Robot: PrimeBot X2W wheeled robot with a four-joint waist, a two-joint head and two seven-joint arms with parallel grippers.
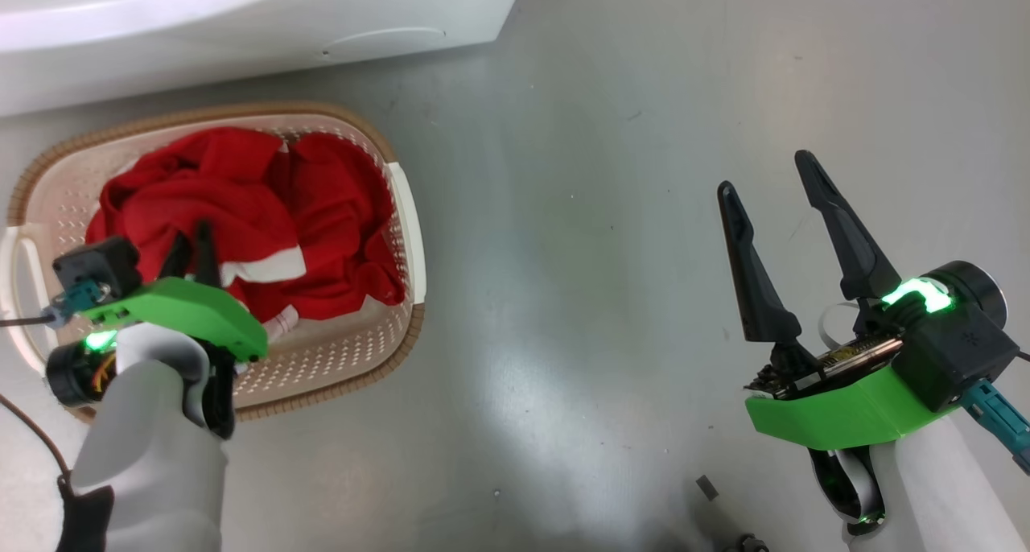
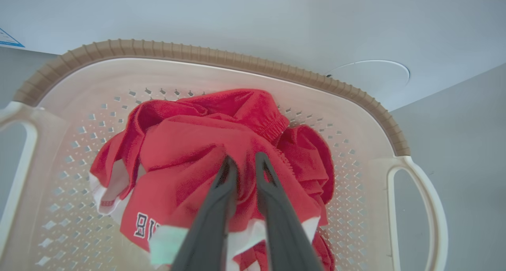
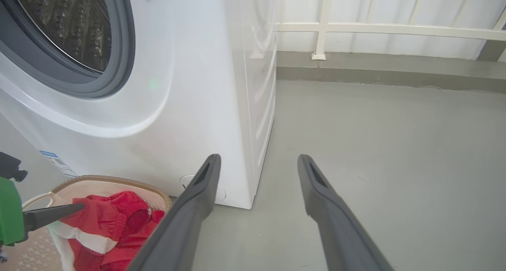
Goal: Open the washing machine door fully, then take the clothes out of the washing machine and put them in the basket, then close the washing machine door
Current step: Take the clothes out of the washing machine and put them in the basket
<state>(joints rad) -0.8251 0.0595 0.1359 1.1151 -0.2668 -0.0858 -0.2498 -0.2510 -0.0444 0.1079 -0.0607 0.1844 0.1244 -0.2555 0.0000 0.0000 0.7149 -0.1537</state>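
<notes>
The red clothes (image 1: 241, 198) lie heaped in the cream basket (image 1: 201, 113), which stands on the floor in front of the white washing machine (image 1: 241, 21). My left gripper (image 1: 191, 238) points down into the basket. In the left wrist view its fingers are nearly together, opening to let go of the clothes (image 2: 189, 144). My right gripper (image 1: 766, 174) hangs open over bare floor to the right, holding nothing. The right wrist view shows the washing machine (image 3: 178, 85) with its drum opening (image 3: 67, 26) uncovered. The washing machine door is out of view.
Grey floor spreads right of the basket and the machine. A white railing (image 3: 324, 26) on a low kerb runs along the back. A small dark scrap (image 1: 706, 488) lies on the floor near my right arm.
</notes>
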